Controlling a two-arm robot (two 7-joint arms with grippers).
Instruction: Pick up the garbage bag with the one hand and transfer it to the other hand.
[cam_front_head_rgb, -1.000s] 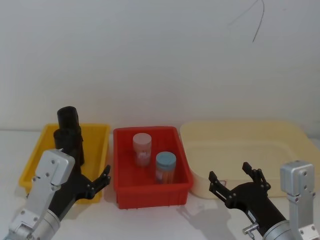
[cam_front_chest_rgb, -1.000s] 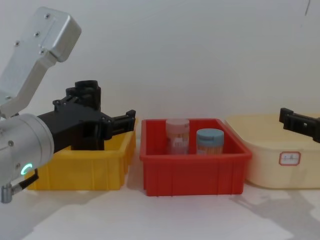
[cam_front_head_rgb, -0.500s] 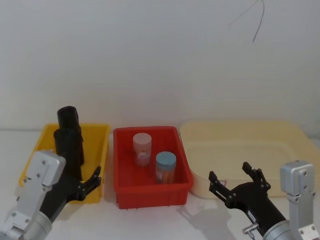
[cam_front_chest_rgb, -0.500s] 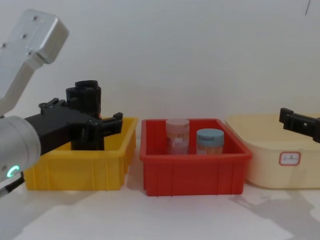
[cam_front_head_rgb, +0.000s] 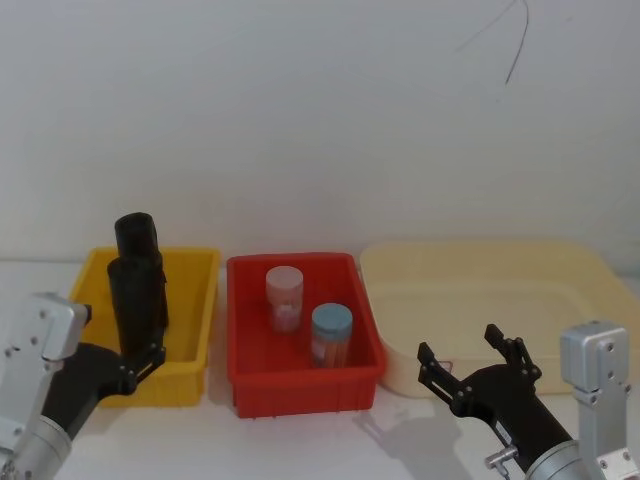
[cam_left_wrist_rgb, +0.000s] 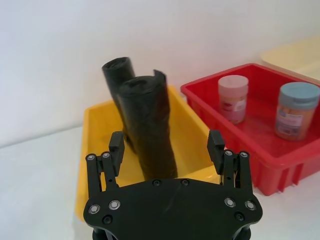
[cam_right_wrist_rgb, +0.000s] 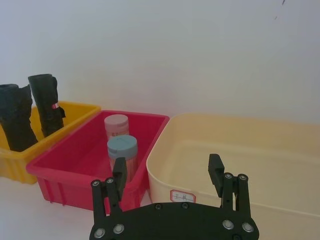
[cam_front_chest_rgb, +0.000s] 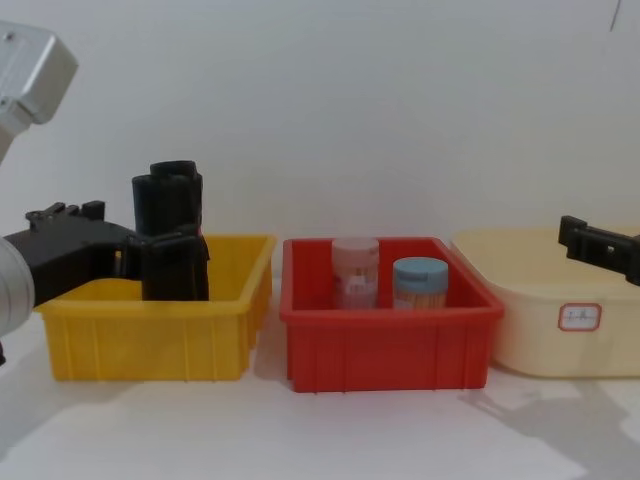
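The garbage bag (cam_front_head_rgb: 138, 300) is seen standing upright in a yellow bin (cam_front_head_rgb: 205, 300) at the left of the head view, with a second black roll (cam_front_head_rgb: 135, 235) placed just behind it in the same bin. The left gripper (cam_left_wrist_rgb: 166, 147) is found at the lower left of the head view, at the bin's near wall; its jaws are spread and nothing is pinched. In the left wrist view the garbage bag is framed between them, farther off. A red bin (cam_front_head_rgb: 300, 385) is set just beside the yellow one at the centre, and two jars are held in it: a pink-lidded jar (cam_front_head_rgb: 284, 297) toward the back and a blue-lidded jar (cam_front_head_rgb: 331, 335) nearer the front. A cream tub (cam_front_head_rgb: 480, 260) is placed at the right. The right gripper (cam_front_head_rgb: 460, 345) is held at the lower right, in front of the tub, its jaws spread and empty. All three containers are carried on a white bench (cam_front_head_rgb: 330, 440).
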